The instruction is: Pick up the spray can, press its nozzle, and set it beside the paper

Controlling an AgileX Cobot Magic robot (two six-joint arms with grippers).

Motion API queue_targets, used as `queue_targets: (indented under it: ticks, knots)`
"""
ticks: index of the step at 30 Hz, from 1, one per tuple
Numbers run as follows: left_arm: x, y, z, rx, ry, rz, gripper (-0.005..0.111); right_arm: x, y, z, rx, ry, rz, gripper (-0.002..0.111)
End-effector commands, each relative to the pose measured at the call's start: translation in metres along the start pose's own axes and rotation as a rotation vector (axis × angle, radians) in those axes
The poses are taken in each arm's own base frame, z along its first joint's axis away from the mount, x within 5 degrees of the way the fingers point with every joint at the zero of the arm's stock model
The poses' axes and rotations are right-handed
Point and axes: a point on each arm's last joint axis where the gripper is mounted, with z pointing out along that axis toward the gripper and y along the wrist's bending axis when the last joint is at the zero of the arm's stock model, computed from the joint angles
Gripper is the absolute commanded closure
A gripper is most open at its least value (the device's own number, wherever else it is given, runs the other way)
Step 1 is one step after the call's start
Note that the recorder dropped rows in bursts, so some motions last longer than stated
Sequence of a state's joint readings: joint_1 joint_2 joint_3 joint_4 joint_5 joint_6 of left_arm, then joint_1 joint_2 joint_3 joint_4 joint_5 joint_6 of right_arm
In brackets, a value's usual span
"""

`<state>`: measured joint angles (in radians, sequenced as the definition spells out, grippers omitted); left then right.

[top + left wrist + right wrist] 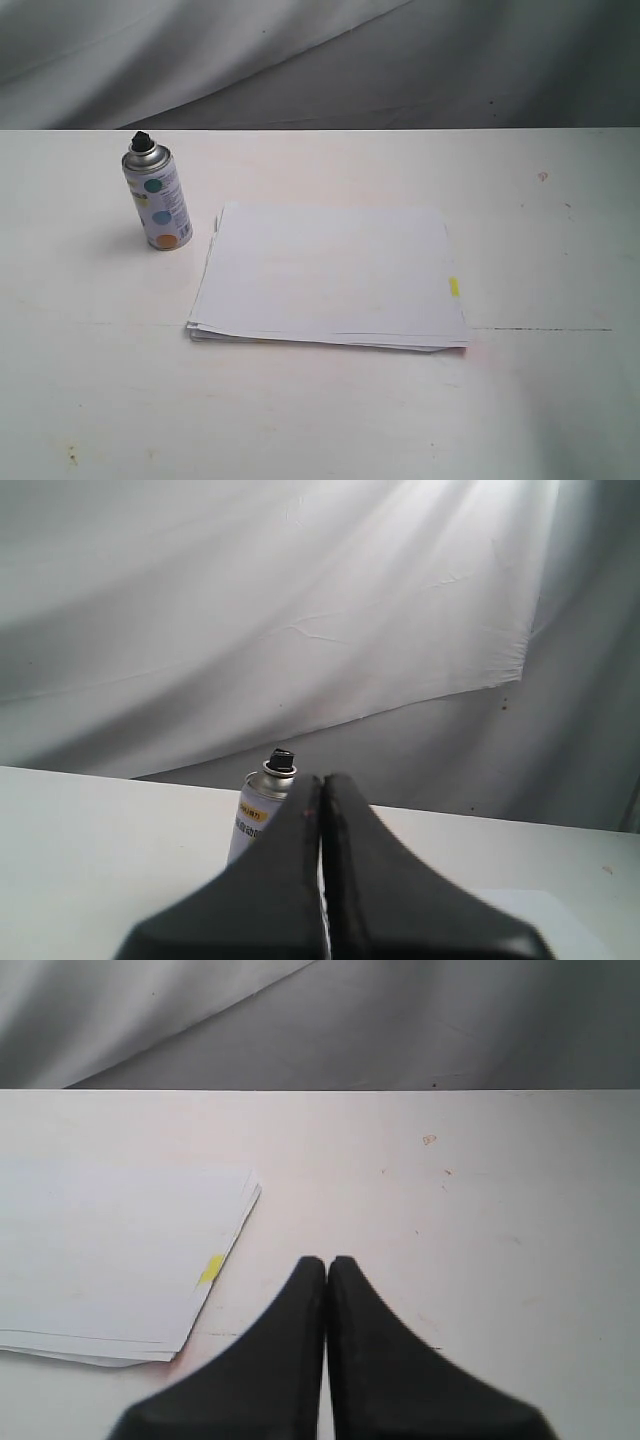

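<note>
**White tabletop, can beside paper, both tools closed and empty**

White tabletop [90, 400] with some small marks fills the scene, and a grey-white cloth [200, 50] hangs behind it. The spray can [156, 200] stands upright on the left side of the exterior view, with the black nozzle [141, 139] on its silver top. It is near the far left corner of the paper [330, 275], with a narrow gap between them. The paper lies flat in the middle as a thin stack with uneven edges, and a yellow tab [453, 287] sits at its right edge.

Seen from the left wrist, the can is ahead of the left tool [320, 785] and partly hidden behind one finger. The two fingers of this tool are pressed together and nothing is between them.

The right tool [326, 1263] also has its fingers pressed together and holds nothing. It is over bare tabletop, with the tab edge of the paper near it on one side. Neither tool appears in the exterior view
</note>
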<state>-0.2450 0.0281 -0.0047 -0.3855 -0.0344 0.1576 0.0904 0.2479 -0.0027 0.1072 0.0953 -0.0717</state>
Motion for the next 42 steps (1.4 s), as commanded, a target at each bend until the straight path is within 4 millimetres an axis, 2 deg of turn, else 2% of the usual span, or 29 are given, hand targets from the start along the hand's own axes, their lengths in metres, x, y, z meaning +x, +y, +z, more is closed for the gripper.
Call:
queue_targets:
  ticks: [1,8,10,14,22,28,42]
  knots:
    - [0.001,0.0,0.0,0.001,-0.006,-0.002,0.107,-0.001,0.0,0.0,0.002,-0.014,-0.008,0.108]
    - [0.001,0.0,0.0,0.002,-0.004,0.0,0.107,-0.001,0.0,0.0,0.002,-0.014,-0.008,0.108]
    - [0.001,0.0,0.0,0.001,0.002,0.054,0.107,-0.001,0.0,0.0,0.002,-0.014,-0.008,0.108]
    - [0.008,0.001,0.0,-0.017,0.074,0.143,0.107,-0.001,0.0,0.0,0.002,-0.014,-0.008,0.108]
    - [0.022,0.005,-0.003,-0.057,0.232,0.215,0.107,-0.001,0.0,0.0,0.002,-0.014,-0.008,0.108]
    - [0.027,0.005,-0.004,-0.05,0.29,0.209,0.107,-0.001,0.0,0.0,0.002,-0.014,-0.008,0.108]
    - [0.027,0.005,-0.004,-0.05,0.29,0.209,0.107,-0.001,0.0,0.0,0.002,-0.014,-0.008,0.108]
